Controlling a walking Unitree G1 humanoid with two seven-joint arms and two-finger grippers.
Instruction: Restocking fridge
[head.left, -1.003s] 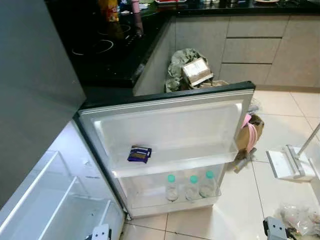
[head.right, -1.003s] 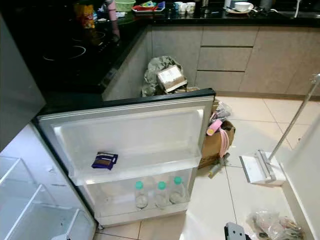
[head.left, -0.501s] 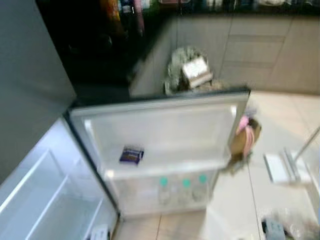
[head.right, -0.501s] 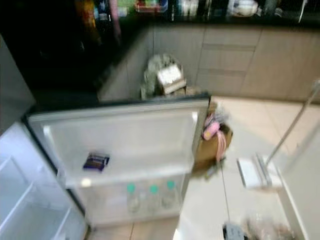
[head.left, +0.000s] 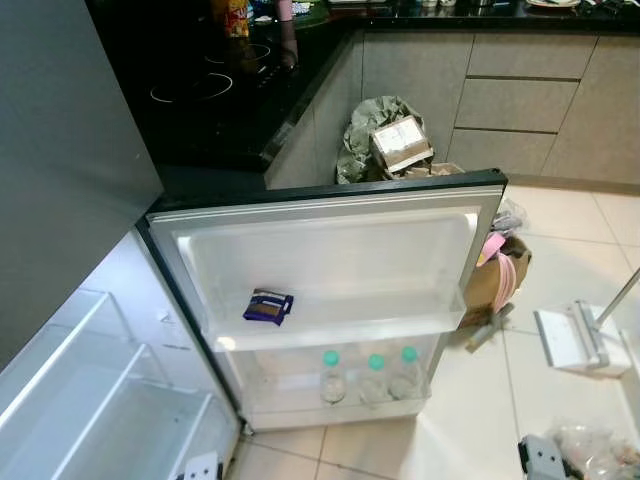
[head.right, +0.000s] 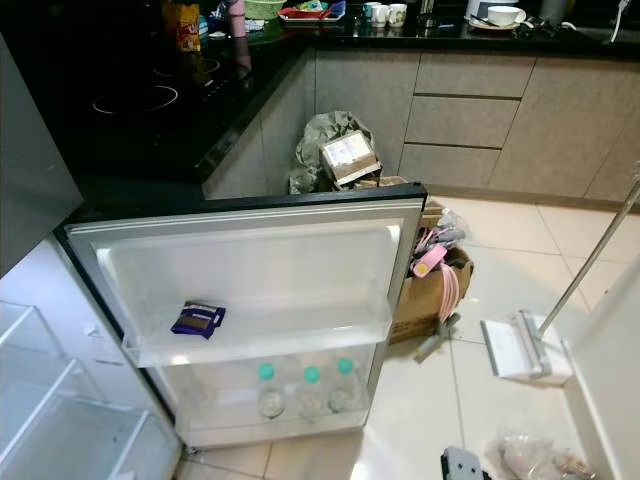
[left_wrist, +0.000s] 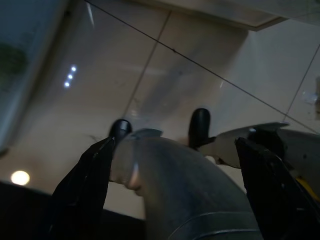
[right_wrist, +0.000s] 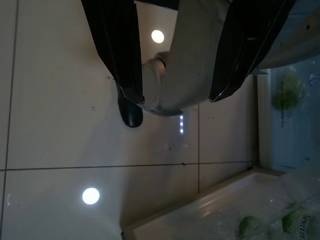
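Kitchen view shifted slightly; fridge door (head.left: 330, 250) sharp again, contents unmoved.

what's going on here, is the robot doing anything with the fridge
Nothing is being handled right now. The robot stands facing the open fridge door, with both arms hanging down: the left gripper and right gripper are open, empty and pointed at the floor tiles. The door's upper shelf holds one small dark packet, and the lower shelf holds three bottles with green caps. A box of clutter and a dustpan sit on the floor beside the door.
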